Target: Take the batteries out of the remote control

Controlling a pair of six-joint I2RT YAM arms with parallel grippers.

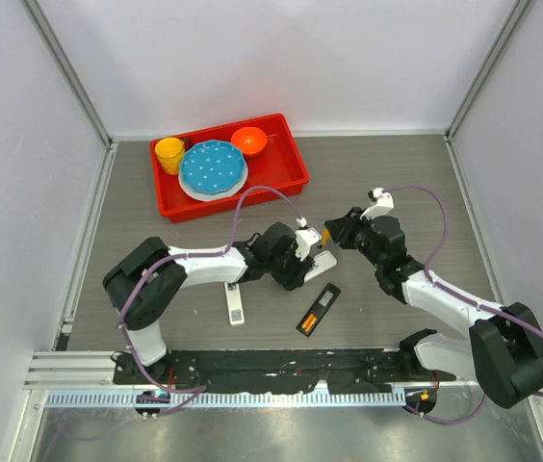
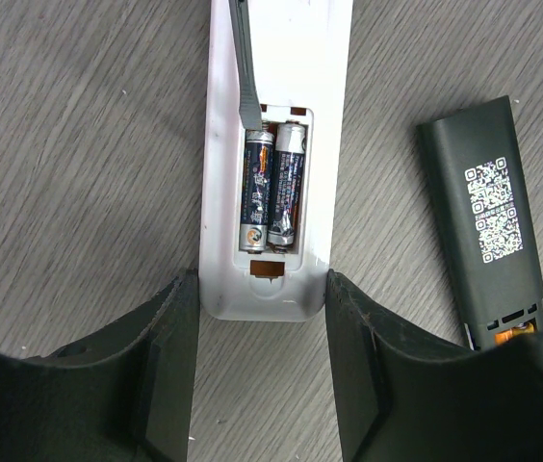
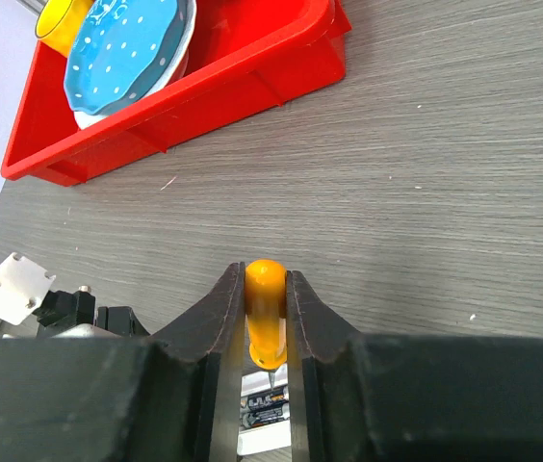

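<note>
A white remote (image 2: 276, 58) lies face down with its battery bay open. Two dark batteries (image 2: 271, 188) sit side by side in the bay; they also show in the right wrist view (image 3: 271, 412). My left gripper (image 2: 263, 289) is shut on the remote's near end, one finger against each side. My right gripper (image 3: 265, 281) is shut on the orange handle of a screwdriver (image 3: 265, 313). Its blade (image 2: 245, 67) reaches down to the far end of the left battery. In the top view both grippers (image 1: 308, 258) (image 1: 336, 234) meet at the remote (image 1: 323, 266).
A black remote (image 1: 318, 309) lies just in front of the white one, with orange batteries (image 1: 308, 319) showing at its near end. A white strip with a QR code (image 1: 235, 304) lies to the left. A red tray (image 1: 228, 205) at the back holds a yellow cup, a blue plate and an orange bowl.
</note>
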